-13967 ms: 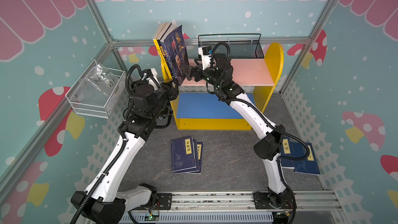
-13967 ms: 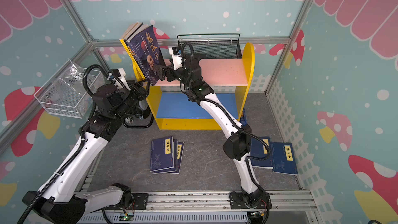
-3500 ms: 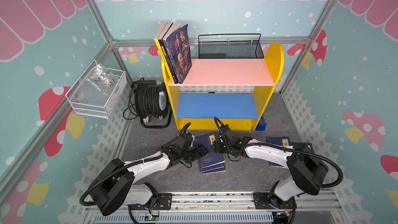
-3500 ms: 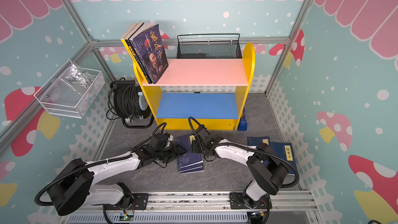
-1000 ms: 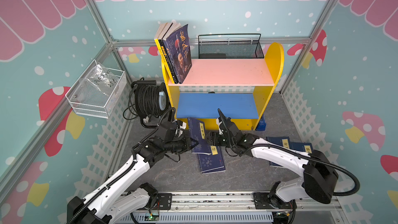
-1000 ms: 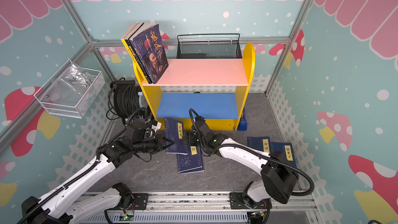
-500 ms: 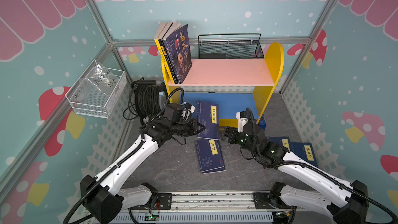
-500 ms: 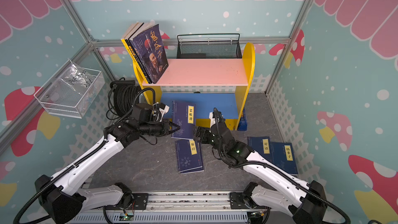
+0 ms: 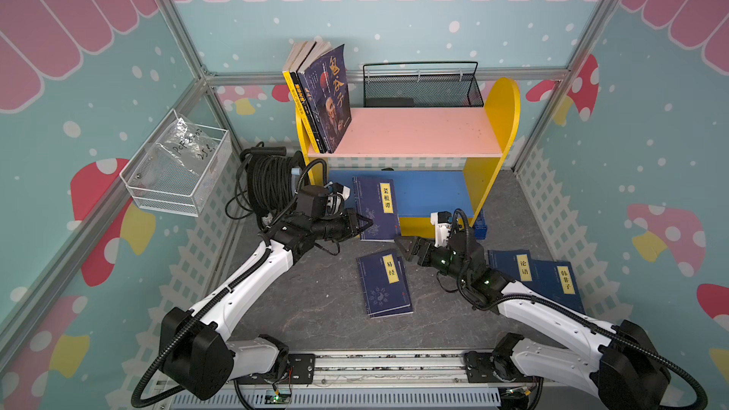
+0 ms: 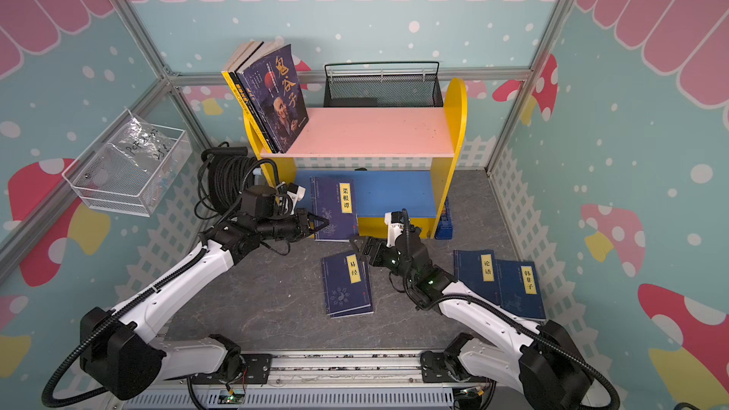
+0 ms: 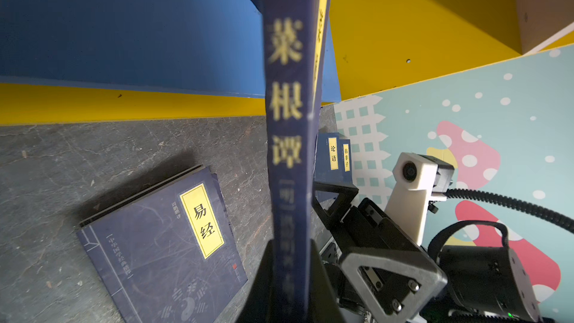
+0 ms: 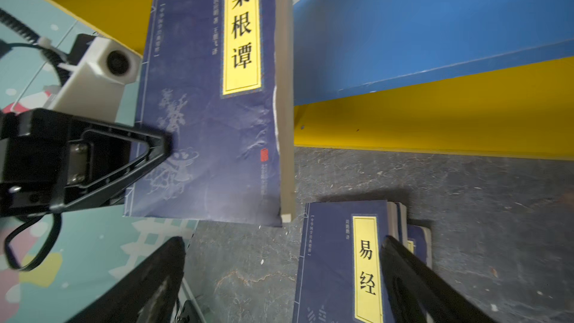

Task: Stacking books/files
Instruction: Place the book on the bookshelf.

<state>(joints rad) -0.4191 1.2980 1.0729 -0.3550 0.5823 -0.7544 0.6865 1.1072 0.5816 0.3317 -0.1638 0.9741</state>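
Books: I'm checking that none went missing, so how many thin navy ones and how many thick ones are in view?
Thin navy: 5 (held book in the left gripper, floor pile of 2, floor pair farther right)
Thick: 3 (standing books on the pink shelf)
Total: 8

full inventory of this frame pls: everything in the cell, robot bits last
held book: one, navy with yellow label, in the air before the shelf's blue board.
floor stack: at least two, navy, floor centre.
right-side books: two, navy, overlapping on the floor near the right wall.
shelved books: three, yellow, black, purple, leaning at the pink board's left end.
shelf: one, yellow sides, pink and blue boards, at the back.
mesh basket: one, black, behind the shelf top.
wire basket: one, white, left wall, clear bag inside.
cable reel: one, black, left of shelf.
left gripper: black, jaws shut on held book.
right gripper: black, jaws open, empty, by the floor stack's corner.
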